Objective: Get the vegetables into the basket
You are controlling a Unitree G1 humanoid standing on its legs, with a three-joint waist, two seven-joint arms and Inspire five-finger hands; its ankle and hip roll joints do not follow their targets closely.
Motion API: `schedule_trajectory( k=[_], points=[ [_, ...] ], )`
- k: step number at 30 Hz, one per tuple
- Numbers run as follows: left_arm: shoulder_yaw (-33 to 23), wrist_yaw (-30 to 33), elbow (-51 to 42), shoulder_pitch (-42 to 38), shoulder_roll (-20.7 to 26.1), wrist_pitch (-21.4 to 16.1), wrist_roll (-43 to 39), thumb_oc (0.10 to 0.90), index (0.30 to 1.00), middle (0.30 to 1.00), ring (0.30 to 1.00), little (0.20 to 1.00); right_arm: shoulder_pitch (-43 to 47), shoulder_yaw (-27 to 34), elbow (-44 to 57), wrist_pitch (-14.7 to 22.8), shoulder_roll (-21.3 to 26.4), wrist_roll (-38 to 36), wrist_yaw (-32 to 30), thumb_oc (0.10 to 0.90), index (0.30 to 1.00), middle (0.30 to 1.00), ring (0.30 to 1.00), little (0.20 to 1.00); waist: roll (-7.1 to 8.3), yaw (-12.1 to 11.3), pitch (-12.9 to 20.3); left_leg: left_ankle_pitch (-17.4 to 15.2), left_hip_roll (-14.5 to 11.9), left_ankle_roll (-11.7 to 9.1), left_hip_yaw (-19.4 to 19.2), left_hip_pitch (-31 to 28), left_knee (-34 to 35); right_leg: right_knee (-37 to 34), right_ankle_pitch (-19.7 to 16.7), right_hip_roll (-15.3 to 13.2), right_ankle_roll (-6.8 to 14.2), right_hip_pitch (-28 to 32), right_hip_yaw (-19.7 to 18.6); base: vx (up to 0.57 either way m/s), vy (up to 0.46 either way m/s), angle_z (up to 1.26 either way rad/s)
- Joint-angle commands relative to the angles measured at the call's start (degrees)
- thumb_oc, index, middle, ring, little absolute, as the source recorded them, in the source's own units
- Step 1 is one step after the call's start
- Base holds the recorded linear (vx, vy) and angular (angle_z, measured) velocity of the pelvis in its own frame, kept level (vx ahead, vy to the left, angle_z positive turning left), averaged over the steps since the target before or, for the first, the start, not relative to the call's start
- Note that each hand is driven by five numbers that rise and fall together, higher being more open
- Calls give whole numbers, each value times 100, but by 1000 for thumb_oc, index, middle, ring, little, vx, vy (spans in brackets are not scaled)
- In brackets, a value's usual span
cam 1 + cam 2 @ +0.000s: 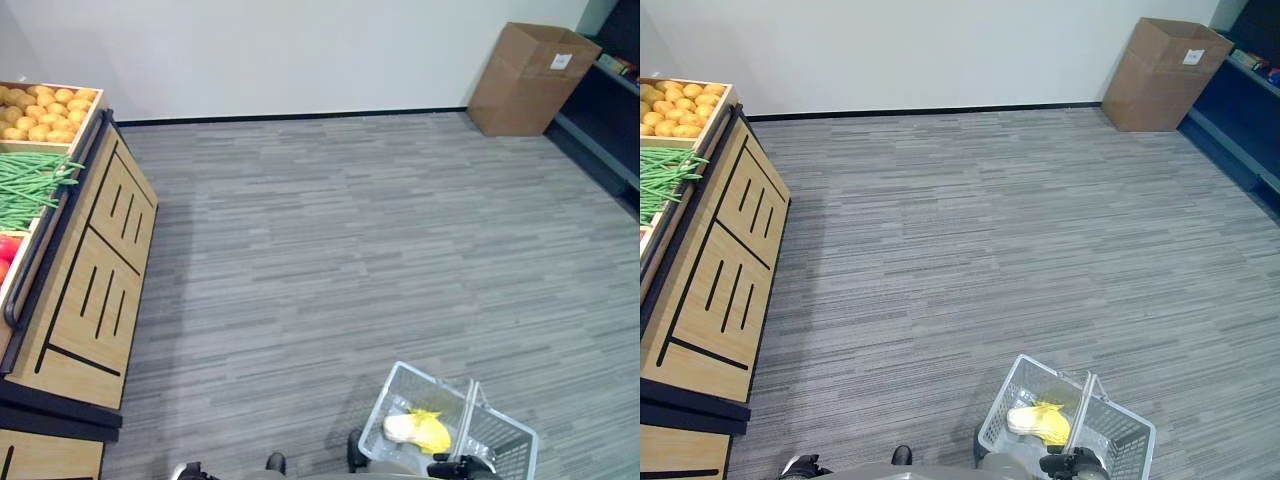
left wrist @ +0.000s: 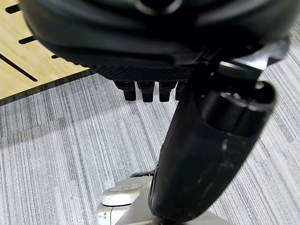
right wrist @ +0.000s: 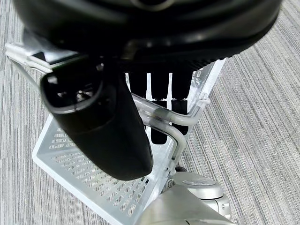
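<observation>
Left eye view: a white wire-mesh basket with a grey handle [image 1: 452, 425] hangs low at the right over the grey striped carpet floor [image 1: 350, 250]; a yellow and pale vegetable [image 1: 420, 430] lies inside it. At the left, a wooden produce bench [image 1: 95, 260] carries long green beans [image 1: 30, 185], round yellow-orange produce [image 1: 45, 110] and something red [image 1: 8, 250]. A brown cardboard box [image 1: 525, 80] stands by the far wall.

Left wrist view: the left robot hand [image 2: 150, 86] spreads its fingers, holding nothing.

Right wrist view: the right robot hand [image 3: 159, 89] has its fingers hooked round the basket's handle.
</observation>
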State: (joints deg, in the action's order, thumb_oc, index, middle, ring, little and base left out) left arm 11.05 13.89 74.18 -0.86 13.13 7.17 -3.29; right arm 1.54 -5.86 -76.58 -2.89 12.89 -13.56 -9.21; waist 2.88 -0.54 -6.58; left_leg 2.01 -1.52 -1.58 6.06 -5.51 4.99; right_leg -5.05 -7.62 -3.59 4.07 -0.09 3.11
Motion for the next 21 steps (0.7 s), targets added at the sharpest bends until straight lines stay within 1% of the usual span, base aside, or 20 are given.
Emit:
schedule_trajectory(
  k=[1, 4, 7, 9, 10, 11, 13, 14, 17, 18, 19, 20, 21],
  points=[
    [-221, 192, 232, -238, 50, 8, -20, 900, 1000, 1000, 1000, 1000, -5, -318, -67, -19, 302, 268, -53, 400, 300, 300, 300, 300, 66, -107, -73, 106, 111, -106, 223, 336, -21, 299, 458, -197, 325, 180, 84, -5, -117, 32],
    [-217, 170, 254, -256, 40, 16, -79, 900, 1000, 1000, 1000, 1000, 26, -390, -63, -14, 310, 340, -57, 400, 300, 300, 300, 300, 42, -152, -74, 155, 89, -164, 329, 372, -49, 351, 542, -166, 280, 218, 238, -3, -73, 44],
    [-238, 6, 323, -253, 26, 16, -153, 900, 1000, 1000, 1000, 1000, 73, -464, -51, -45, 333, 417, -8, 400, 300, 300, 300, 300, 38, -253, -84, 214, 59, -246, 510, 427, -72, 415, 646, -114, 227, 251, 473, -23, -110, 33],
    [-208, -6, 354, -273, 23, 36, -137, 900, 1000, 1000, 1000, 1000, 128, -507, -14, -38, 345, 430, 6, 400, 300, 300, 300, 300, 26, -345, -106, 275, 48, -324, 696, 497, -105, 445, 701, -79, 184, 275, 672, -16, -144, 57],
    [-235, -31, 402, -290, 27, 37, -195, 900, 1000, 1000, 1000, 1000, 147, -534, 21, -32, 348, 424, 35, 400, 300, 300, 300, 300, 25, -419, -138, 343, 35, -380, 879, 571, -139, 444, 748, -49, 155, 322, 856, -19, -122, 65],
    [-234, -31, 402, -291, 27, 38, -196, 900, 1000, 1000, 1000, 1000, 148, -533, 19, -30, 348, 424, 35, 400, 300, 300, 300, 300, 25, -405, -139, 343, 37, -382, 895, 574, -141, 443, 751, -49, 154, 327, 872, -23, -135, 83],
    [-273, -81, 423, -311, 26, 24, -309, 900, 1000, 1000, 1000, 1000, 179, -568, 37, -34, 353, 410, 64, 400, 300, 300, 300, 300, 11, -508, -197, 429, 23, -449, 1054, 698, -204, 436, 795, -8, 118, 353, 1054, -30, -109, 71],
    [-275, -106, 422, -318, 26, 30, -326, 900, 1000, 1000, 1000, 1000, 191, -569, 46, -35, 359, 407, 75, 400, 300, 300, 300, 300, -2, -512, -218, 454, 24, -473, 1128, 754, -241, 428, 809, -1, 110, 363, 1144, -35, -109, 55],
    [-282, -192, 406, -366, 34, 11, -436, 900, 1000, 1000, 1000, 1000, 221, -617, 86, -44, 421, 431, 102, 400, 300, 300, 300, 300, -59, -630, -338, 614, 15, -582, 1284, 1012, -334, 384, 863, 45, 52, 392, 1390, -49, -102, 60],
    [-281, -193, 405, -366, 34, 12, -436, 900, 1000, 1000, 1000, 1000, 222, -616, 85, -43, 422, 432, 103, 400, 300, 300, 300, 300, -60, -620, -337, 613, 17, -584, 1295, 1015, -334, 383, 866, 46, 51, 395, 1401, -22, -60, 86],
    [-285, -211, 385, -371, 23, 12, -469, 900, 1000, 1000, 1000, 1000, 213, -613, 89, -44, 447, 434, 103, 400, 300, 300, 300, 300, -76, -637, -361, 647, -9, -600, 1222, 1085, -360, 420, 899, 36, 39, 400, 1501, -28, -10, 93],
    [-285, -192, 347, -391, 13, 10, -498, 900, 1000, 1000, 1000, 1000, 212, -591, 109, -41, 469, 427, 95, 400, 300, 300, 300, 300, -88, -607, -415, 688, -98, -595, 954, 1183, -406, 481, 918, -9, 46, 391, 1600, -92, 30, 107],
    [-334, -207, 252, -413, -12, -1, -537, 900, 1000, 1000, 1000, 1000, 254, -554, 147, -54, 536, 432, 96, 400, 300, 300, 300, 300, -99, -467, -479, 770, -462, -491, -108, 1282, -445, 535, 923, -118, 80, 362, 1742, -94, 51, 80]
  ],
)
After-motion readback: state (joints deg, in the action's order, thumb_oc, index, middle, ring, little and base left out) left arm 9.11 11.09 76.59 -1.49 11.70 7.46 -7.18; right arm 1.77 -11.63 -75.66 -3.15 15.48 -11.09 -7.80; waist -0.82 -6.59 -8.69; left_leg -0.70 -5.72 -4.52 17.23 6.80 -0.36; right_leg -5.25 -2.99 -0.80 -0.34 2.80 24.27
